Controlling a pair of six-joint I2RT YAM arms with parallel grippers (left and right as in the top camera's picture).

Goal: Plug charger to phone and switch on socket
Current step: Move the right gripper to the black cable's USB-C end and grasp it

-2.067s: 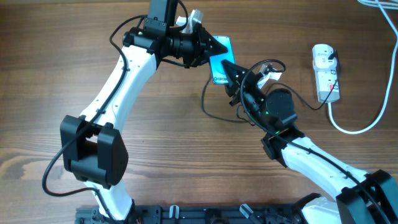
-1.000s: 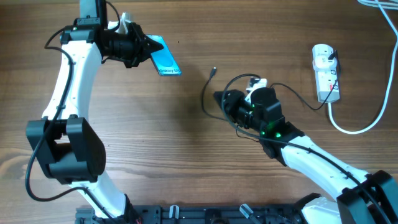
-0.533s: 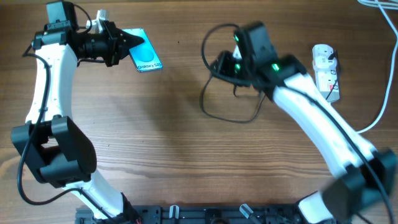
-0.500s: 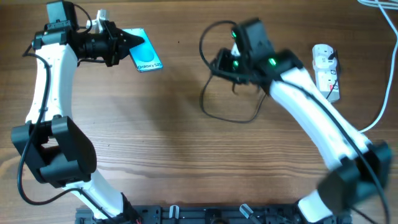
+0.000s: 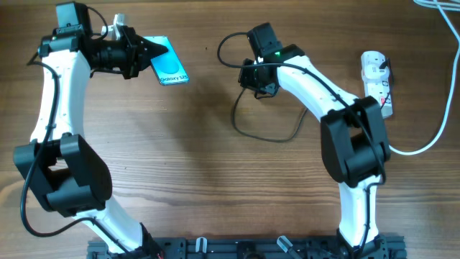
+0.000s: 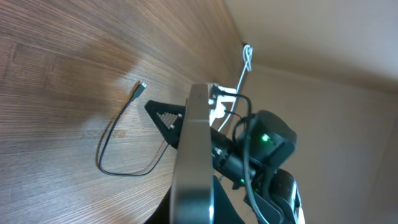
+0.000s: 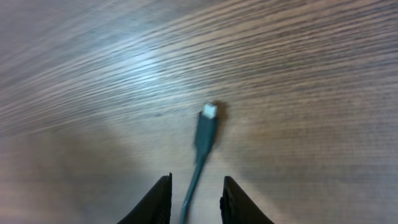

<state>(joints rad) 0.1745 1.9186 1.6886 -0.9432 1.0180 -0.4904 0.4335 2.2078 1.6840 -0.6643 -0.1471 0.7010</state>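
At the far left of the tabletop (image 5: pixel 180 180), the left claw (image 5: pixel 152 52) is clamped on one end of the phone (image 5: pixel 171 68). The turquoise screen faces up and the free end sticks out toward the other arm. The shadow beneath suggests it is held clear of the wood rather than lying on it. In the left wrist view it shows edge-on, probably so that the port end is open to the plug.

Well apart from the phone, on the right arm's side, the charger (image 5: pixel 266 137) lies in a loose loop with its metallic tip (image 7: pixel 210 112) flat on the wood. The right claw (image 7: pixel 194 202) hangs over it with its fingers (image 7: pixel 158 199) parted, one on each side of the black lead just behind the tip. They grip nothing yet (a grab close to the connector would give the best control for aiming it).

Farther from the phone again, past the right arm, the socket (image 5: pixel 376 83) sits near the tabletop's edge with its white cord (image 5: pixel 424 147) trailing off. Nothing touches it, so the switching is not yet done.
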